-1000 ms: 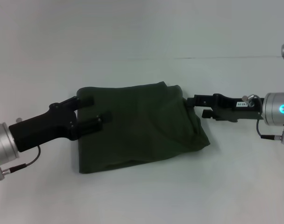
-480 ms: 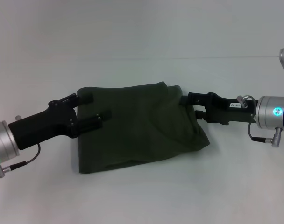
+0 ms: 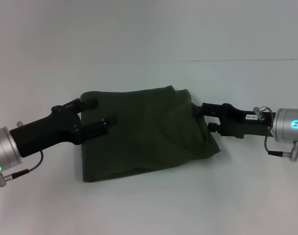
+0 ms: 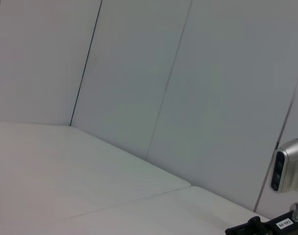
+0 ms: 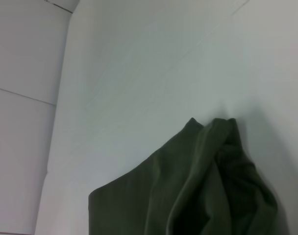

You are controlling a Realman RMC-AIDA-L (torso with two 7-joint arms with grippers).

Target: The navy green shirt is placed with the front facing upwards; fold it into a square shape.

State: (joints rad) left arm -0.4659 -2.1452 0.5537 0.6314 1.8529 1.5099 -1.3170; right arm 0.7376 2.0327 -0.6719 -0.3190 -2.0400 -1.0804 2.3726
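On the plain white table (image 3: 149, 210), near the middle of the head view, lay the navy green shirt (image 3: 149, 132), a dark olive-green cotton garment already folded into a rough four-sided bundle. Its far edge ran fairly straight, its near edge slanted, and the corner nearest the robot's right side stuck out in a soft rounded point. No lettering or labels showed on the upward face; only plain dark cloth with faint creases could be seen. At the far right corner the fabric bunched into a small raised hump. The right wrist view showed that same bunched end (image 5: 212, 191) as several thick folds layered over one another, with two small peaks at the top and a flatter panel spreading away beside them, all resting on the white surface.

The left end effector (image 3: 96, 114), black with two long fingers (image 3: 90, 104), reached over the shirt's left edge. Its fingers stood spread apart, one over the far left corner and the other lying over the cloth a little nearer, clamping nothing between them. Behind it came the silver wrist with a green light.

The right end effector (image 3: 201, 116), also black, came in from the right with its tips at the bunched far right corner of the shirt. Whether its fingers were closed on the cloth or merely touching it could not be told from these views. The left wrist view showed only pale wall panels, the table, and a far-off piece of the right arm (image 4: 266, 226).
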